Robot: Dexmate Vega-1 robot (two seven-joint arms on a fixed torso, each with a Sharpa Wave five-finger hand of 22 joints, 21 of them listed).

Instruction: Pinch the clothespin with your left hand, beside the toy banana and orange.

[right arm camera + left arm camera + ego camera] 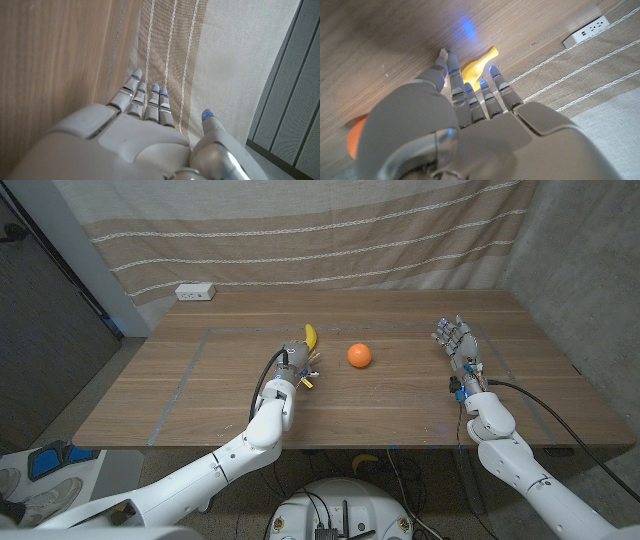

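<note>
My left hand (292, 367) sits just in front of the yellow toy banana (311, 336) and left of the toy orange (359, 356). A small clothespin (307, 379) pokes out at the hand's right side, between the thumb and a finger. In the left wrist view the thumb and a finger close together on a small pale tip of the clothespin (442, 52), with the other fingers (492, 87) stretched toward the banana (477, 64). The orange (353, 141) shows beside the palm. My right hand (456, 342) stands at the table's right side, fingers apart, holding nothing.
A white power strip (195, 292) lies at the table's far left edge, in front of the striped curtain (330, 230). Thin marked lines (190, 370) frame the middle of the wooden table (180, 400). A grey wall panel (292, 100) stands beyond the right hand.
</note>
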